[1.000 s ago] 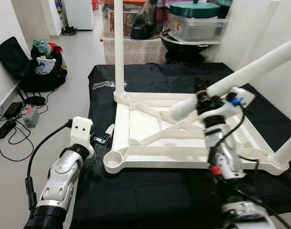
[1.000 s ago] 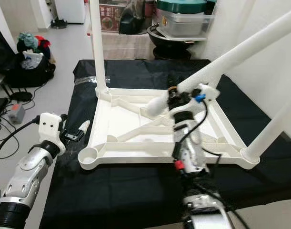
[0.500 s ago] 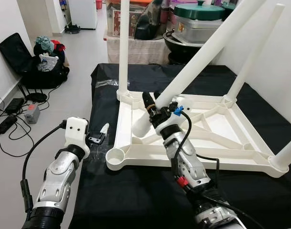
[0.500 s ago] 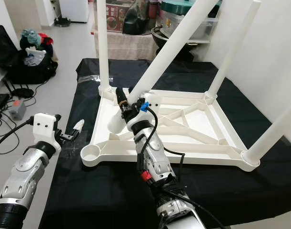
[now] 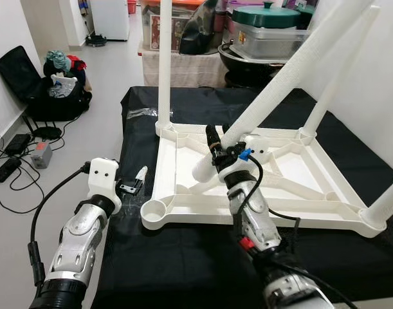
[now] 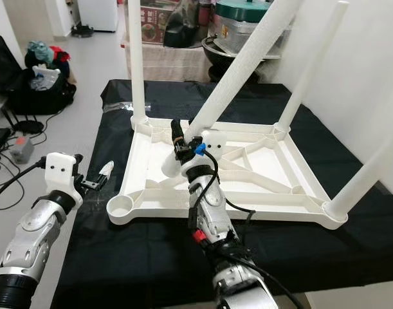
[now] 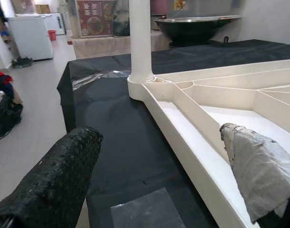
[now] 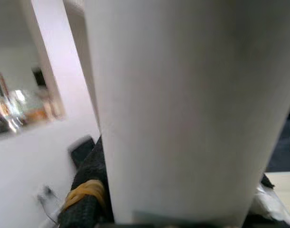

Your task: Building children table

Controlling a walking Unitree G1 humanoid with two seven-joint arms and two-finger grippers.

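The white plastic tabletop with ribbed underside (image 5: 183, 170) lies upside down on the black cloth-covered work surface (image 5: 183, 270), so that its corner sockets face up to receive legs. Three white tubular legs already stand in their corners: the far-left one (image 5: 163, 64), the far-right one (image 5: 341, 71) and the near-right one (image 5: 386, 206). The empty round socket (image 5: 154, 212) at the near-left corner is, by my reading, where the last piece belongs. The right gripper (image 5: 220, 153) is clamped on the lower end of the fourth white tubular leg (image 5: 292, 64), holding it slanted above the middle of the tabletop, its foot near the inner ribs and not yet over the empty socket; the tilt likely lets the long tube be swung toward that corner. The left gripper (image 5: 133, 184) hovers just beside the tabletop's left edge near the empty socket with its fingers spread and holding nothing, probably ready to steady the frame.
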